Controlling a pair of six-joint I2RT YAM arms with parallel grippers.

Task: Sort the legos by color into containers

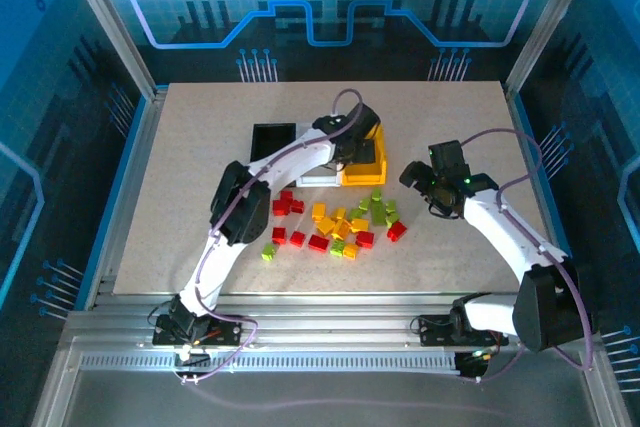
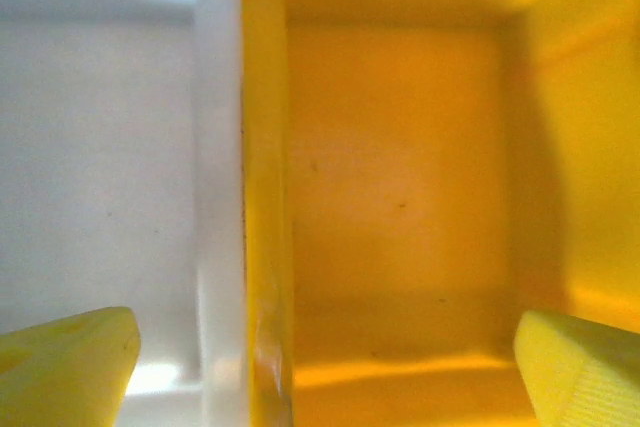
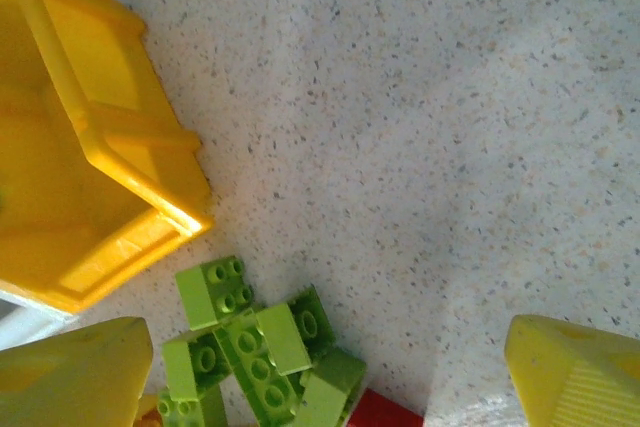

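Legos (image 1: 335, 222) in red, orange-yellow and green lie loose at the centre of the overhead frame. Just above them, from left to right, stand the black bin (image 1: 272, 139), white bin (image 1: 318, 179) and yellow bin (image 1: 365, 173), the last two touching. The left gripper (image 2: 325, 362) hangs over their adjoining walls, spread wide and holding nothing. The right gripper (image 3: 325, 372), also wide and empty, hangs above green bricks (image 3: 250, 347) at the bottom of its own view.

Seen from above, the left arm (image 1: 290, 159) hides much of the yellow bin (image 1: 360, 177) and the white bin (image 1: 318, 180) touching it. At the right wrist, a red brick (image 3: 388, 413) below the yellow bin is cut by the bottom edge.
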